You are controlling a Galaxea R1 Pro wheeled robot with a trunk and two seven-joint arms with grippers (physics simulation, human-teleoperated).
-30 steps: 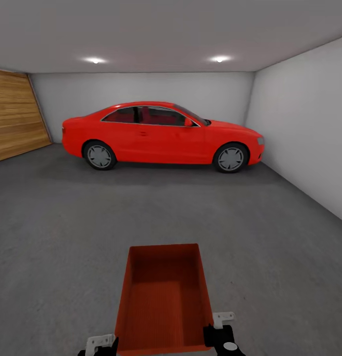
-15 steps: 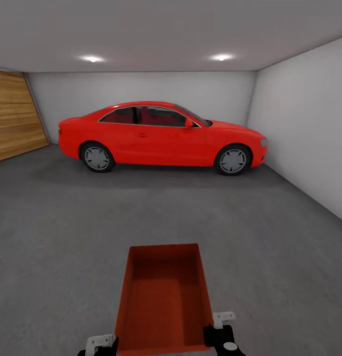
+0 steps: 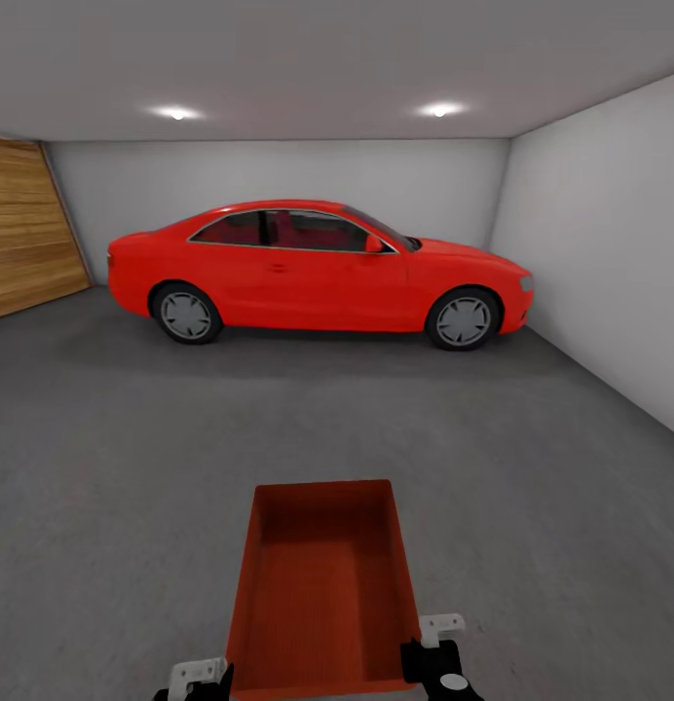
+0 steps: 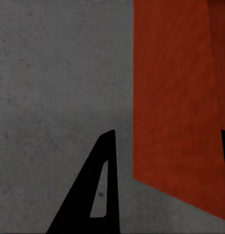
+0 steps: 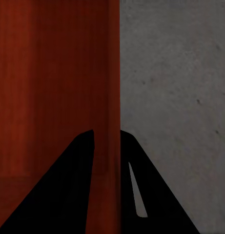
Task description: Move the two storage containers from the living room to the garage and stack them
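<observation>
Between the two sets of jaws, one storage container [image 3: 322, 584] is being carried low in front of the robot, its long axis running straight ahead toward the red car [image 3: 318, 273], open top facing up and nothing lying inside. The right gripper [image 5: 106, 141] is pinching the container's right wall — one finger is sitting inside the bin, the other outside, and the thin wall is filling the gap. The left gripper [image 4: 163, 144] is flanking the left wall: an outer finger [image 4: 95, 190] is standing just clear of the wall's outer face and a sliver of the other is showing at the frame edge beyond the wall, so a firm grip there cannot be confirmed. Both arms are equally near the load.

The floor [image 3: 532, 506] below is showing as dark grey speckled concrete, flat and bare ahead of the bin. The container is hanging above it, not resting.

The room is reading as the garage — white-grey walls, two ceiling spotlights, a wooden plank door [image 3: 30, 229] at the left, the car parked broadside well beyond the bin. A second container is not appearing on the floor ahead, so judging from this, the set-down is coming first: a straight lowering, walls kept level, jaws parting once the base is resting.
</observation>
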